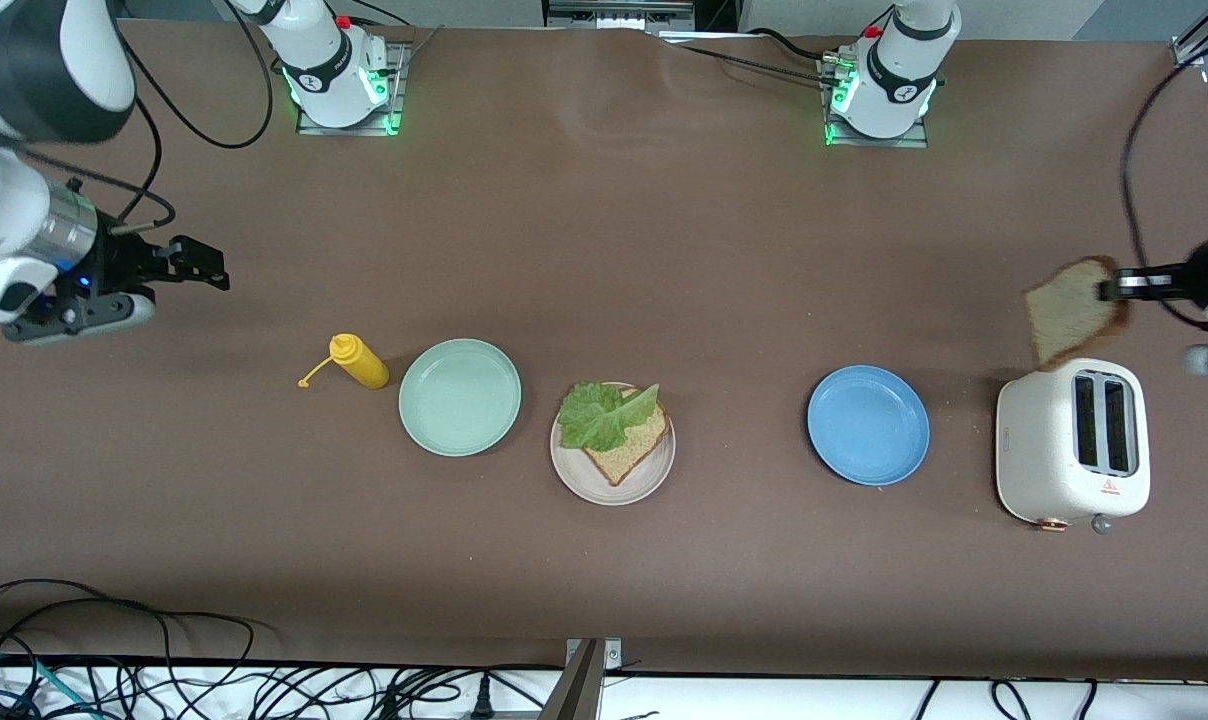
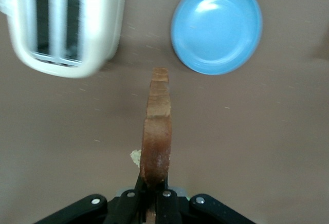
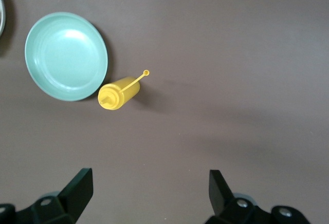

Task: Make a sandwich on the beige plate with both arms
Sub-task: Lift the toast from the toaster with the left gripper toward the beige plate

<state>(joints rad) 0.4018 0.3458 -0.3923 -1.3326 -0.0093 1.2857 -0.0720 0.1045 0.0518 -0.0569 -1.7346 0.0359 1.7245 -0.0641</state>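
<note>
The beige plate sits mid-table, near the front camera. On it lies one bread slice with a ruffled green lettuce leaf on top. My left gripper hangs over the table at the left arm's end, just above the toaster, shut on a second bread slice. In the left wrist view that bread slice shows edge-on, pinched in the left gripper. My right gripper waits open over bare table at the right arm's end. Nothing is between the right gripper's fingers.
A white two-slot toaster stands at the left arm's end, with a blue plate beside it. A mint-green plate and a yellow squeeze bottle lie toward the right arm's end.
</note>
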